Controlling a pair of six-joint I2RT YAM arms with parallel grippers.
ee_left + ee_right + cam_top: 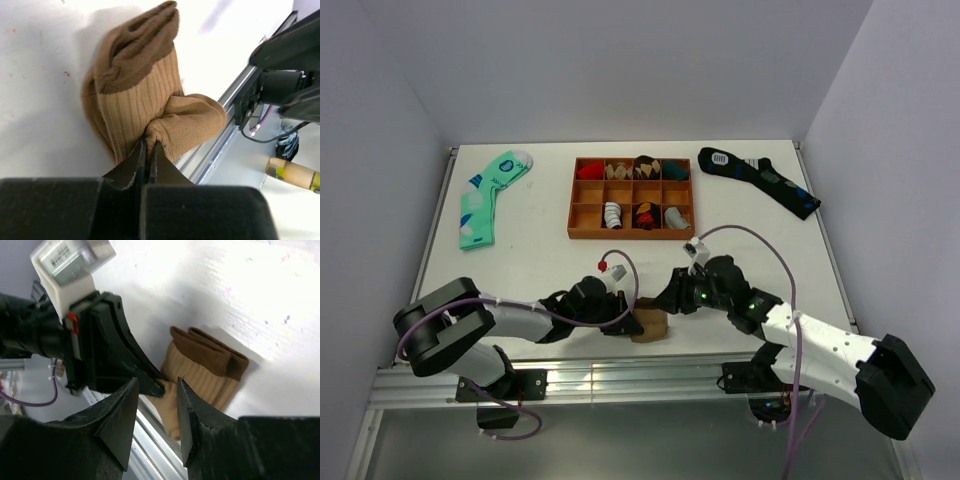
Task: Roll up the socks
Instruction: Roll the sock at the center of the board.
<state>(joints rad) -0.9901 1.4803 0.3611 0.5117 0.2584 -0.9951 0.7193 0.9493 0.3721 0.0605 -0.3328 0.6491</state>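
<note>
Pinching a fold of the socks (135, 100), the left tool (147, 149) is clamping the part-rolled bundle on the counter (520, 270), on the near side of the wooden tray (630, 235). The right tool (157, 385) is hovering, jaws apart; judged next: tucking the cuff over.

The left arm (510, 320) and the right arm (810, 338) lie low along the tabletop's near edge, converging at its middle. The left gripper (148, 144) pinches the socks (135, 100). The right gripper (157, 387) faces it, jaws parted.
</note>
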